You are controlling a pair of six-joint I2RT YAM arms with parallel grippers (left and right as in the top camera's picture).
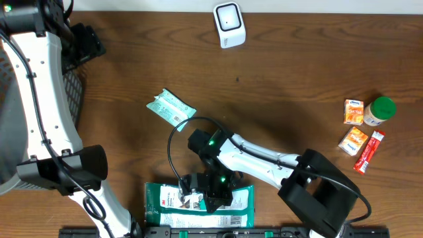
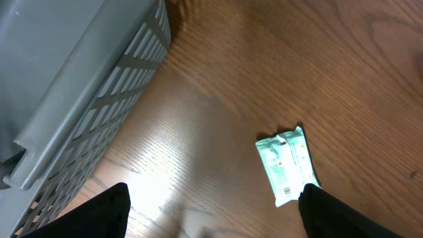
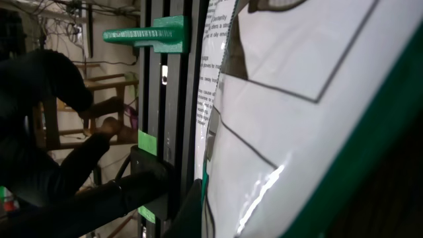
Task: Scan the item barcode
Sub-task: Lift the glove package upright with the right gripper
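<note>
At the near edge of the desk [image 1: 284, 79] a flat green-and-white pack [image 1: 239, 202] is laid, printed face up. The right hand [image 1: 203, 196] is set down near its middle, with its fingers pressed together on the pack's film. From overhead the grip itself is covered by the hand. In the right wrist view the glossy white face and green border of the pack are seen filling the right half of the frame, curved and very close. A black rail with a green clip [image 3: 155, 33] is shown behind it.

Further in, a small pale green packet [image 1: 170, 108] is found lying flat at mid-desk, apart from the pack. Its barcode can be made out only in the left wrist view. There the left hand [image 2: 215, 198] is seen spread wide and empty, above bare wood, beside a grey slatted basket [image 2: 79, 79].

To the right, two small orange boxes [image 1: 353, 125], a green-lidded jar [image 1: 380, 110] and a red sachet [image 1: 369, 152] are grouped closely; these are shown only from overhead. At the far edge a white scanner [image 1: 229, 25] is stood, well apart from everything else.
</note>
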